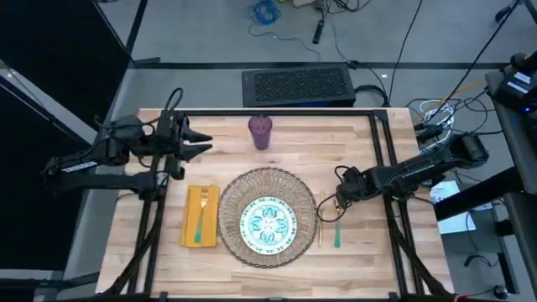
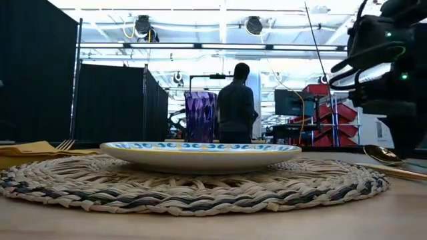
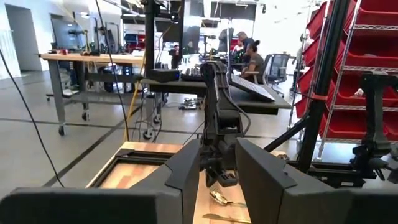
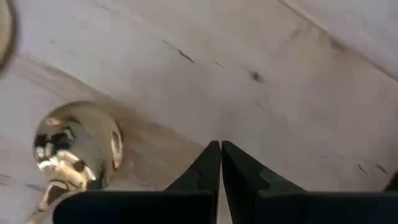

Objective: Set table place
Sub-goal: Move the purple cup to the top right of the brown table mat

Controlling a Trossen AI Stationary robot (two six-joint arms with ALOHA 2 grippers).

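- Placemat (image 1: 267,216) lies centred on the surface (image 1: 361,260), with the plate (image 1: 268,223) on it.
- At the plate's 9 o'clock, the napkin (image 1: 200,216) carries the fork (image 1: 201,211).
- At 12 o'clock stands the purple cup (image 1: 260,132).
- At 3 o'clock, just beside the mat, lie the spoon (image 4: 78,146) and an all-gold knife (image 1: 336,233).
- Right gripper (image 4: 221,163) hangs low by the spoon bowl, jaws clenched on nothing.
- Left gripper (image 1: 204,141) waits at 10 o'clock, jaws released.
- The setting looks nearly complete; perhaps only straightening the right-hand cutlery remains.
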